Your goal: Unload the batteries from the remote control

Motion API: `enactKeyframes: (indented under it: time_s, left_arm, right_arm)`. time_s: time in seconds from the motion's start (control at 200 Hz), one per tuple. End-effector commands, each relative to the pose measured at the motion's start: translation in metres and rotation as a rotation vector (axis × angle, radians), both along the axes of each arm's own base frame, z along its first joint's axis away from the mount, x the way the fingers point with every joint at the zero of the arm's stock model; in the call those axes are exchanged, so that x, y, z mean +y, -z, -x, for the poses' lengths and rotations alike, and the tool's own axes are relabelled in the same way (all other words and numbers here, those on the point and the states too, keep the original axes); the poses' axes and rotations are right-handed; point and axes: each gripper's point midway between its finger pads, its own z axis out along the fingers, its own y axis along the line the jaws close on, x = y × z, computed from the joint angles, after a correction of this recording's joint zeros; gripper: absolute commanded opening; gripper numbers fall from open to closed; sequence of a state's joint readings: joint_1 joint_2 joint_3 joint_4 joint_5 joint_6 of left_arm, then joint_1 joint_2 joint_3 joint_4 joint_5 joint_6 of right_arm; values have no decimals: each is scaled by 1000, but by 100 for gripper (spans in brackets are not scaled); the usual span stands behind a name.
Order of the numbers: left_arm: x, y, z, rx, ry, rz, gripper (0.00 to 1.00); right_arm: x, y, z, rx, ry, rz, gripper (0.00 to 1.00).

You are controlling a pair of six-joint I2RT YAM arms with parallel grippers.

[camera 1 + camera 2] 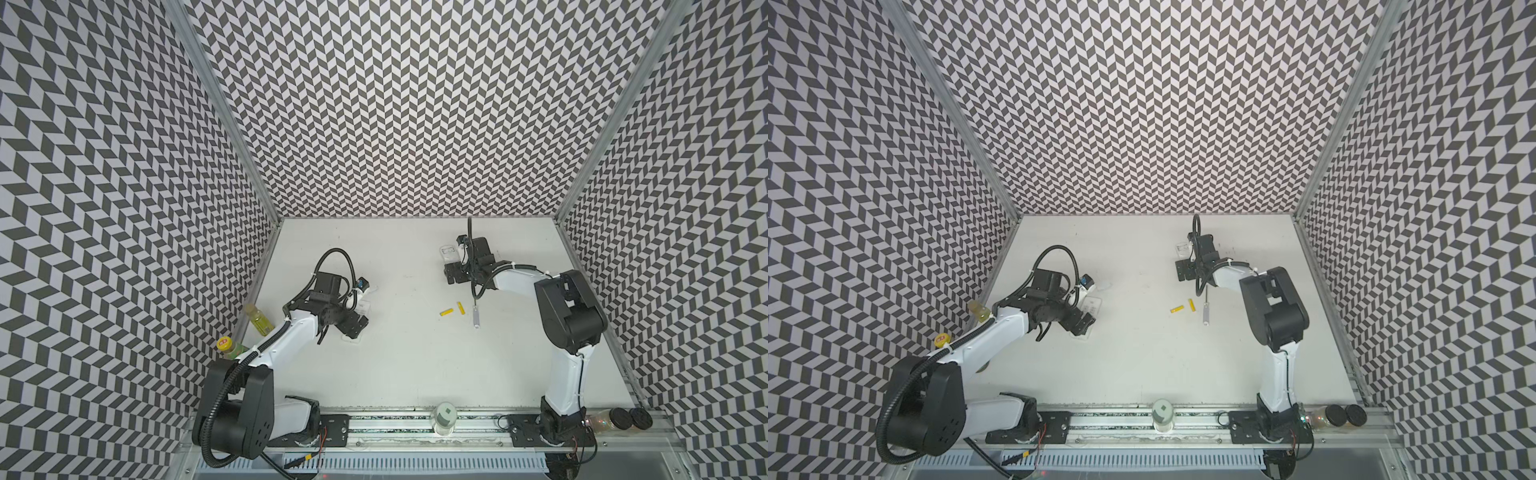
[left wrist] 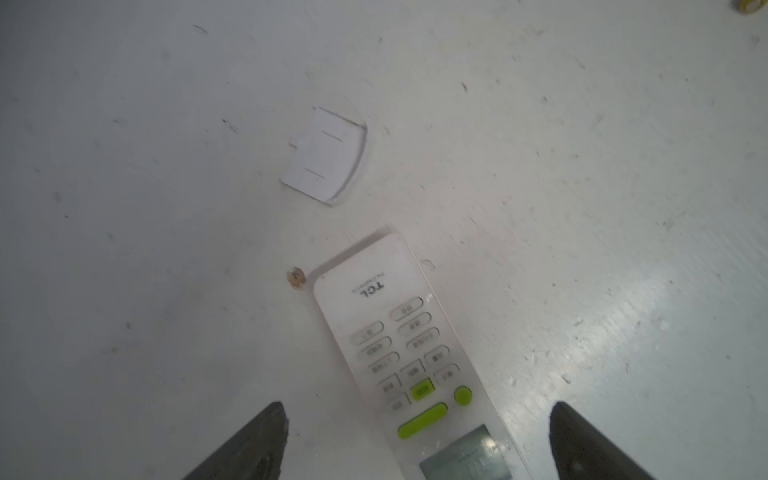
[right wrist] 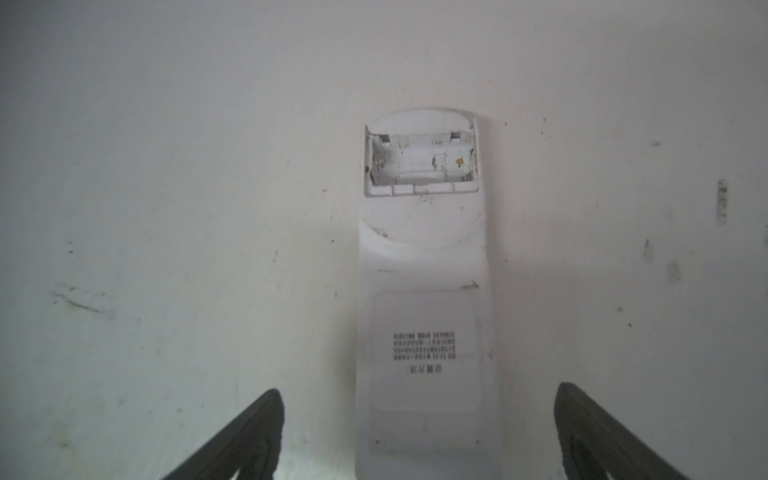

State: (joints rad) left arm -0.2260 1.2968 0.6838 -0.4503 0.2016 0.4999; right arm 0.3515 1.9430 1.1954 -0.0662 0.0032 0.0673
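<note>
In both top views, two yellow batteries [image 1: 446, 312] are lying on table [image 1: 395, 374] by screwdriver [image 1: 476, 316], well clear of all jaws.
L wrist: left gripper [image 2: 417, 409] spreading jaws wide, keypad-up remote [image 2: 399, 345] lying betw. them, cover [image 2: 324, 156] beyond.
R wrist: right gripper [image 3: 418, 392] spreading jaws wide astride face-down remote [image 3: 419, 291], battery bay [image 3: 419, 160] sitting empty.
</note>
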Motion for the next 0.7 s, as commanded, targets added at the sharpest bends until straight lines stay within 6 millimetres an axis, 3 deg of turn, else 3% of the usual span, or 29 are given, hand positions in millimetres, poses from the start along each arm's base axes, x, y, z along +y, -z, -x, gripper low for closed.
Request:
enactKeyframes:
  time_s: [0.0, 0.366, 0.556, 0.696]
  left_arm:
    - [9, 15, 20, 32, 30, -66, 99]
    - [11, 39, 10, 53, -30, -69, 97]
    - [15, 46, 15, 46, -39, -78, 77]
    - [16, 46, 20, 42, -26, -73, 63]
  right_arm:
    - [4, -50, 0, -139, 9, -69, 100]
    - [-6, -99, 63, -214, -31, -98, 96]
    - [-20, -121, 89, -294, -24, -110, 92]
    - [-19, -137, 103, -350, -51, -149, 90]
